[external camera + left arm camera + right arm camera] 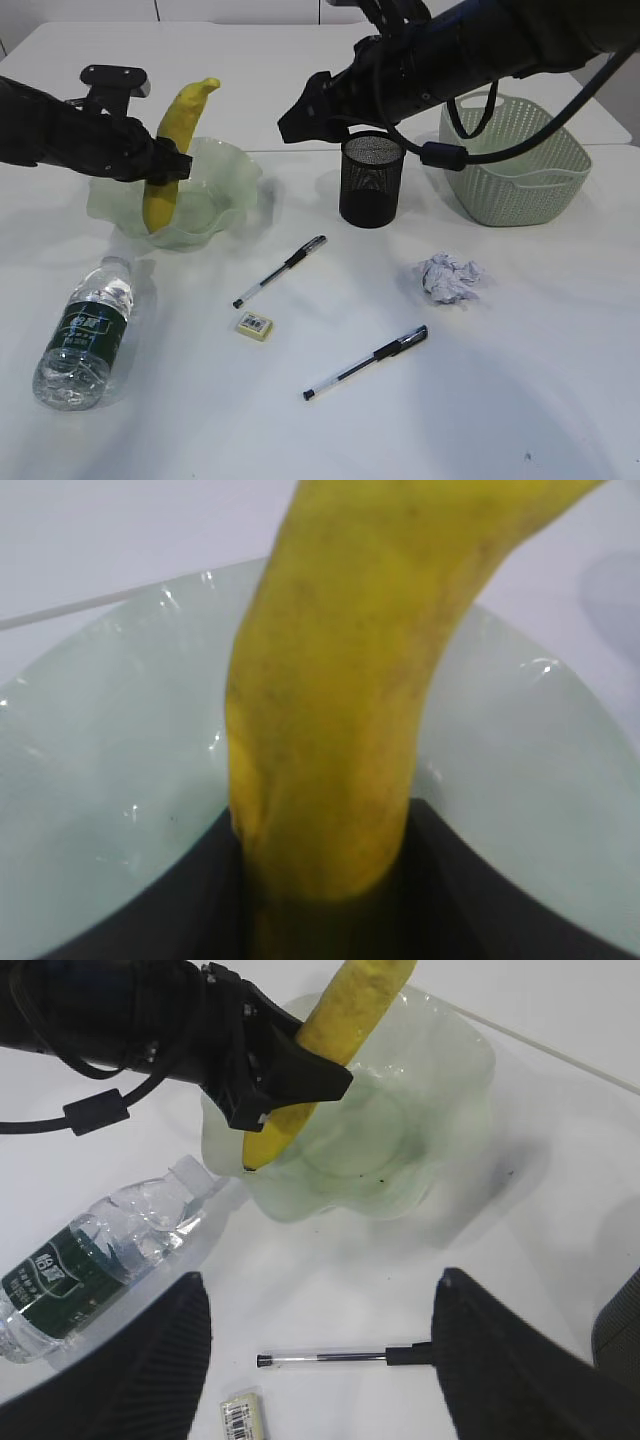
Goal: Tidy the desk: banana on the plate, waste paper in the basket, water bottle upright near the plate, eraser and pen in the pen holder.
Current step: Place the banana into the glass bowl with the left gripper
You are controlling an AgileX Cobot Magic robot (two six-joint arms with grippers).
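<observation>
Nearest you, a pen (366,362) is lying on the white table (540,400), with the eraser (255,326) just beyond it and the water bottle (85,335) lying on its side at the left. A second pen (281,271) is lying a little farther back, and the crumpled waste paper (450,277) is sitting off to the right.

Your left gripper (165,165) is pinching the banana (172,150) around its middle, jaws pressed against both sides, holding it nearly upright with its lower end down inside the pale green plate (235,190).

Your right gripper (300,115) is hanging in the air beside the black mesh pen holder (372,180), its fingers (155,1360) spread wide and gripping nothing. Farthest right, the green basket (520,170) is standing behind that arm.
</observation>
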